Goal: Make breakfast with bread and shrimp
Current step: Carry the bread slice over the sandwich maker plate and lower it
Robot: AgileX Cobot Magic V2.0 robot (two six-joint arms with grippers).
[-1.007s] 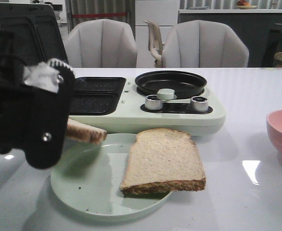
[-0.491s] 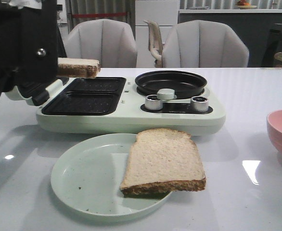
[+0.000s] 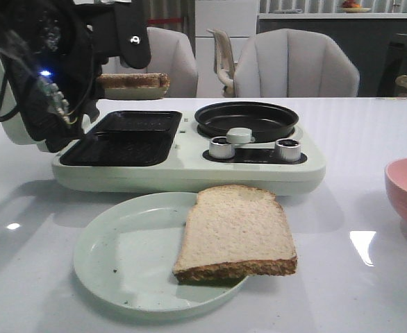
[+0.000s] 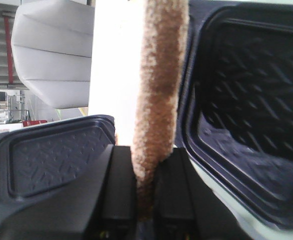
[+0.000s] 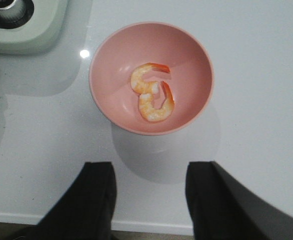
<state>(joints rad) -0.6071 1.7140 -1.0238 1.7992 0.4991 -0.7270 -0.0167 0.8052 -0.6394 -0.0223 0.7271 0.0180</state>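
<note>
Bread slice [image 3: 235, 232] on plate: pale beige face, brown crust. Second bread slice [image 3: 133, 80], held aloft at far left: beige, brown crust; in the left wrist view [image 4: 156, 95] mottled tan-brown edge.
Plate [image 3: 120, 267]: pale mint green, a few dark specks.
Cooker [image 3: 189, 170]: pale green body, black grill plates [image 3: 123, 139] with embossed diamond pattern, black round pan [image 3: 246, 118], silver knobs [image 3: 287, 150].
Bowl [image 5: 196, 60]: pink. Shrimp [image 5: 152, 92]: orange-pink and whitish.
Table [image 3: 356, 291]: glossy white.
Left gripper [image 4: 145, 200]: black. Right gripper [image 5: 149, 200]: black.
Chairs [image 3: 297, 66]: light grey.
</note>
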